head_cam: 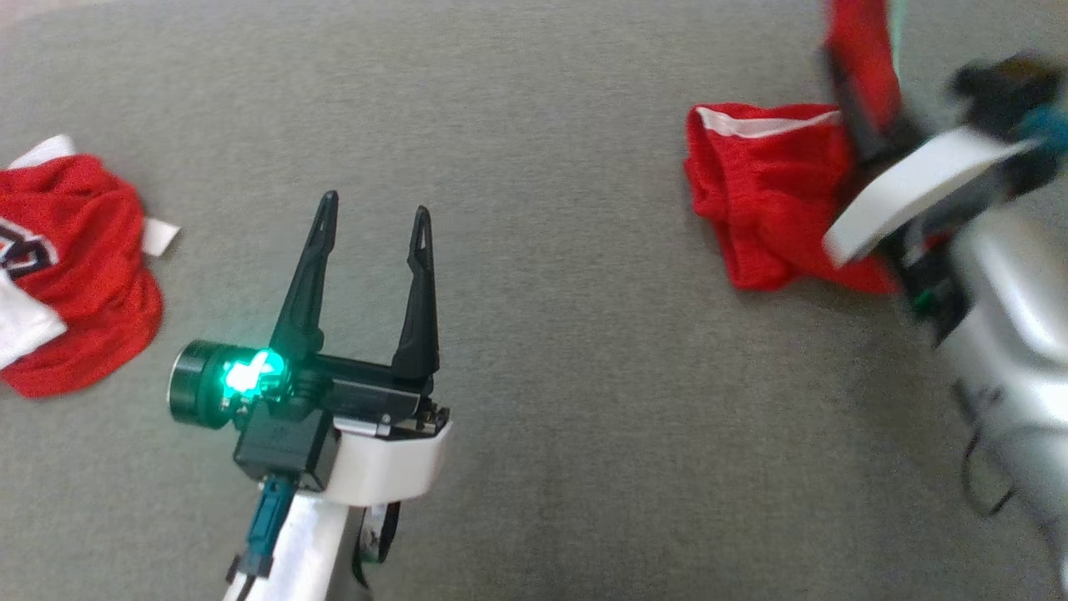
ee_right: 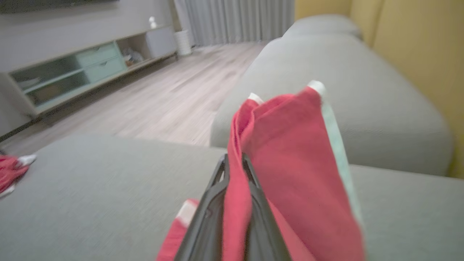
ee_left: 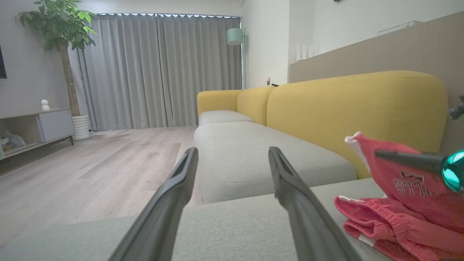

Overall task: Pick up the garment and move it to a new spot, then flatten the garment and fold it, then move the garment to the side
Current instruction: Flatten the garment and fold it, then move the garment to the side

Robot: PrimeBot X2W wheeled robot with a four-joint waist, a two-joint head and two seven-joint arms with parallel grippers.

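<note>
One held garment (head_cam: 763, 200), one loose garment (head_cam: 92, 275)

We make out white-outlined characters on the lifted fold of the red garment (ee_left: 409, 185), perhaps "57L", though they are too blurred to be sure. On the red jersey (head_cam: 75, 275) lying apart, a black-and-white figure shows only in part and we cannot read it.

Right gripper (ee_right: 235, 159) clamped on a red garment (ee_right: 290, 163)

Red cloth with white trim stands pinched between both dark fingers above a grey sofa seat (ee_right: 108, 203). Another red garment (ee_right: 11, 172) lies at the far left, with a low cabinet (ee_right: 72, 72) beyond.
</note>
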